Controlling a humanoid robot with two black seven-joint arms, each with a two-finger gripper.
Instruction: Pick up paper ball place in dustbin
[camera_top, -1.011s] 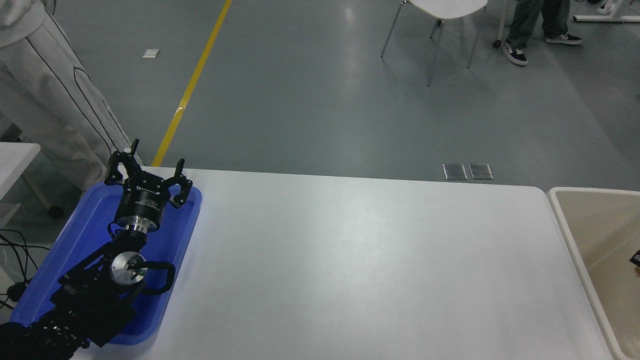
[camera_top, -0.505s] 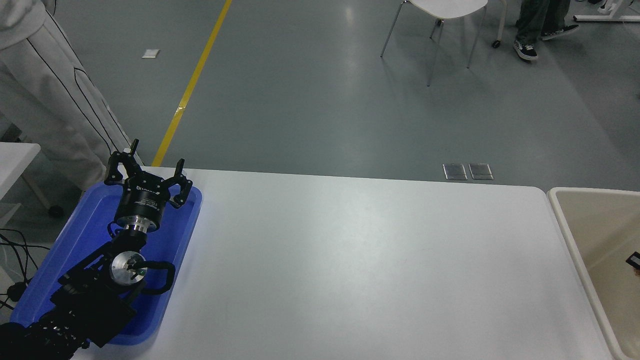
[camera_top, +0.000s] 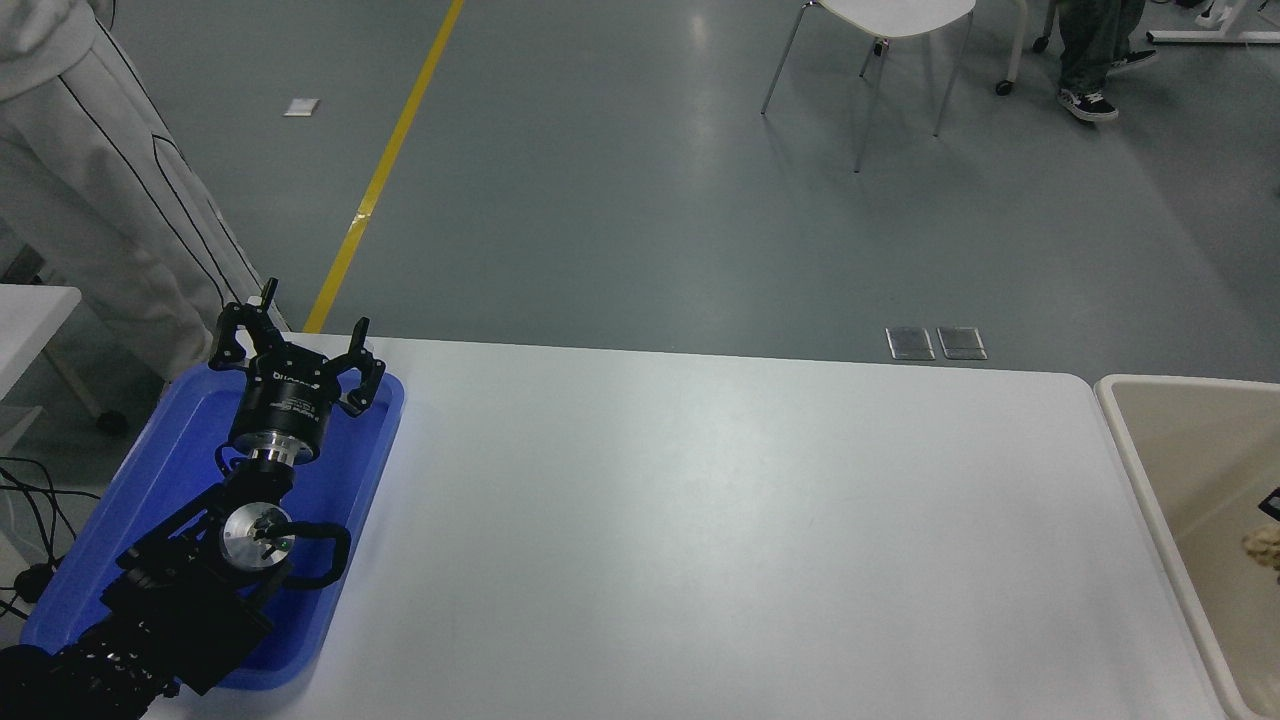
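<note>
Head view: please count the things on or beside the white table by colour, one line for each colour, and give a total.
Blue: 1, the tray at the table's left end.
Cream-beige: 1, the dustbin at the table's right edge.
Tan: 1, the paper ball, seen inside the dustbin at the picture's right edge.
Black: 1, the left end effector, parked over the tray.
Total: 4

Black left arm (camera_top: 190, 580), silver joint disc, perhaps cabling
</note>
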